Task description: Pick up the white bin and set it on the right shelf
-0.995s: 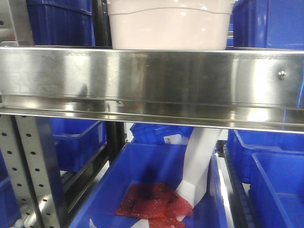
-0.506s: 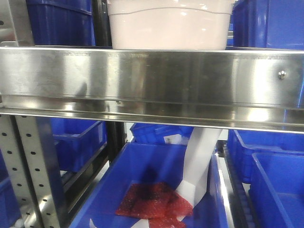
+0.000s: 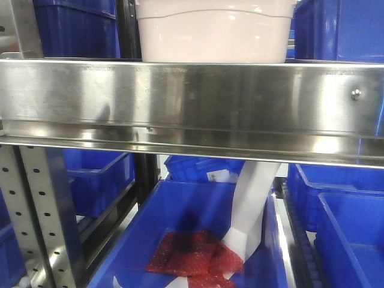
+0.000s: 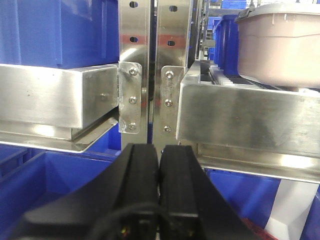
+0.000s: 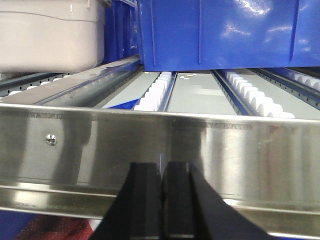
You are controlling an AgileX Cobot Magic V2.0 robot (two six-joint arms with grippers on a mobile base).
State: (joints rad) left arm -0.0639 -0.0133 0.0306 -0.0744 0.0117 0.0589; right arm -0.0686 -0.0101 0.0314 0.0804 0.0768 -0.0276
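The white bin (image 3: 213, 33), a pale pinkish tub with a curved ridge line, sits on the steel shelf behind the wide front rail (image 3: 192, 102). It also shows at the upper right of the left wrist view (image 4: 280, 45) and the upper left of the right wrist view (image 5: 47, 37). My left gripper (image 4: 159, 150) is shut and empty, below and in front of the perforated uprights (image 4: 150, 65). My right gripper (image 5: 162, 167) is shut and empty, close in front of the right shelf's rail (image 5: 225, 150), right of the bolt head (image 5: 50, 140).
Blue bins (image 3: 342, 30) stand on either side of the white bin, and one (image 5: 220, 32) sits on the roller lanes (image 5: 155, 92). Below the rail a blue bin (image 3: 180, 240) holds red bubble wrap (image 3: 195, 252) and white paper (image 3: 252, 204).
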